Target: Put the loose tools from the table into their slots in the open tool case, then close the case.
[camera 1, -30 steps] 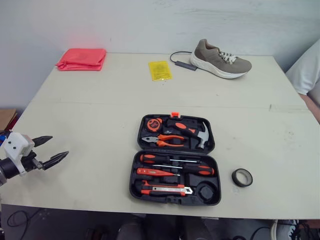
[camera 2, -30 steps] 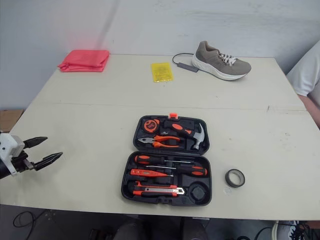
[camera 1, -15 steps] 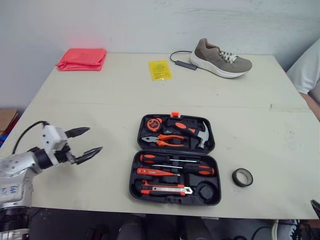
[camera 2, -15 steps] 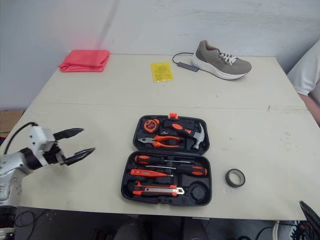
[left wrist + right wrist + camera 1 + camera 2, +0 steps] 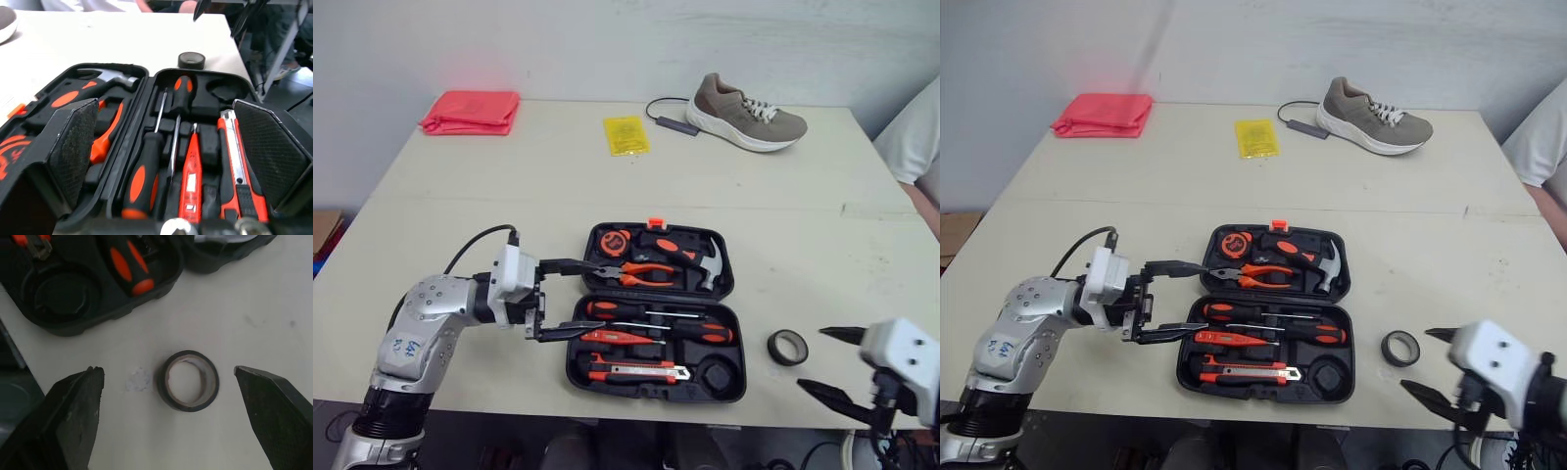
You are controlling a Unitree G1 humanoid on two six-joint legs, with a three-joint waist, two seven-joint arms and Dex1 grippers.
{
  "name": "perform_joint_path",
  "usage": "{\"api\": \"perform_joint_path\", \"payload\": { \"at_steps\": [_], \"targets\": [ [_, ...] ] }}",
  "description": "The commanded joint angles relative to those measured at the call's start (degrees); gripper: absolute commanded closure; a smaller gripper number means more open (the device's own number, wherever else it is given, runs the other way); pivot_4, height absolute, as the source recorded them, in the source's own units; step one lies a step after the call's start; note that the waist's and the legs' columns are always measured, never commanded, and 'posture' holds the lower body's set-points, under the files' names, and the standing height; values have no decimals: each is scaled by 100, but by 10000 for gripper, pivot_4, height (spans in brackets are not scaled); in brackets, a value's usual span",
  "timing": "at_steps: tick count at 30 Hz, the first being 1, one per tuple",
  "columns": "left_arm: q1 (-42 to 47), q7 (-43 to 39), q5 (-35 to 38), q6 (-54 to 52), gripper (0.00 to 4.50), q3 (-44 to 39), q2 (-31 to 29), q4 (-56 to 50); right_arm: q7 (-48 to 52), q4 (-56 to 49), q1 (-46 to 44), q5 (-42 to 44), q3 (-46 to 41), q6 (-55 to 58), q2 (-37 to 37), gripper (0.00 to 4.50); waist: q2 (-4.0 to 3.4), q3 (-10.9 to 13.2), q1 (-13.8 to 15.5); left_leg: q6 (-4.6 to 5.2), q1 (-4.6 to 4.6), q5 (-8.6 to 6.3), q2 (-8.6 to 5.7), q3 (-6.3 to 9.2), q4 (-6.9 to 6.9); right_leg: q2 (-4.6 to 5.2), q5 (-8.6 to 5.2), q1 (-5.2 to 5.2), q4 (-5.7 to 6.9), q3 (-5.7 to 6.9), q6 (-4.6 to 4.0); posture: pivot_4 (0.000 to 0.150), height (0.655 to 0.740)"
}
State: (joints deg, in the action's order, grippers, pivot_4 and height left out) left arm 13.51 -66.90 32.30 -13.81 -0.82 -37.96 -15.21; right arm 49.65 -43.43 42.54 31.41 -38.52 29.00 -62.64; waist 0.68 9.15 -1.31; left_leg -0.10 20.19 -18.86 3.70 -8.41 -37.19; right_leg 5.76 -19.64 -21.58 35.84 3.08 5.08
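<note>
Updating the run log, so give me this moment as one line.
left claw open at open tool case | right claw open by tape roll | tape roll loose on table

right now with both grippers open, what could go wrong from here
1. The open left gripper hangs over the left edge of the tool case, close to the pliers; a push there could probably unseat the stowed tools or shift the case.
2. The tape roll lies flat on the table just ahead of the open right gripper; a pinch may skid it away from the empty round slot.
</note>
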Motion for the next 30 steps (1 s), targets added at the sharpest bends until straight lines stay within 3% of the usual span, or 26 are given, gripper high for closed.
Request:
{"api": "perform_joint_path", "payload": {
  "at_steps": [1,12,20,23,29,30],
  "targets": [
    [129,-139,131,-65,346,164,50,-236,-143,-301,-236,-359,401,1067,-599,0,15,8,3,0,2,0,0,-1,-3,-3,1,-1,-2,-1,1,1500,7400],
    [83,-101,90,-179,346,368,179,-520,-104,38,-1617,-688,1772,1959,-983,0,43,26,89,2,16,0,2,0,-19,-16,7,-2,-20,-1,12,1500,7400],
    [28,-27,68,-231,346,382,190,-631,-5,460,-2193,-991,2412,1809,-887,0,43,27,114,4,17,1,2,-2,-27,-14,9,-1,-20,-2,16,1500,7400],
    [18,2,61,-235,0,412,202,-661,29,600,-2359,-1089,2600,1705,-841,8914,43,27,115,4,17,1,2,-2,-25,-15,9,-1,-20,-2,17,1500,7400],
    [4,25,55,-238,0,417,182,-675,137,830,-2486,-1246,2748,1589,-866,40908,43,27,118,4,19,1,2,-3,-28,-15,9,-2,-20,-2,17,1500,7400],
    [2,27,56,-237,0,414,179,-678,160,838,-2504,-1273,2755,1563,-871,44381,43,27,117,4,19,1,2,-3,-29,-15,10,-2,-20,-1,17,1500,7400]
  ]
}}
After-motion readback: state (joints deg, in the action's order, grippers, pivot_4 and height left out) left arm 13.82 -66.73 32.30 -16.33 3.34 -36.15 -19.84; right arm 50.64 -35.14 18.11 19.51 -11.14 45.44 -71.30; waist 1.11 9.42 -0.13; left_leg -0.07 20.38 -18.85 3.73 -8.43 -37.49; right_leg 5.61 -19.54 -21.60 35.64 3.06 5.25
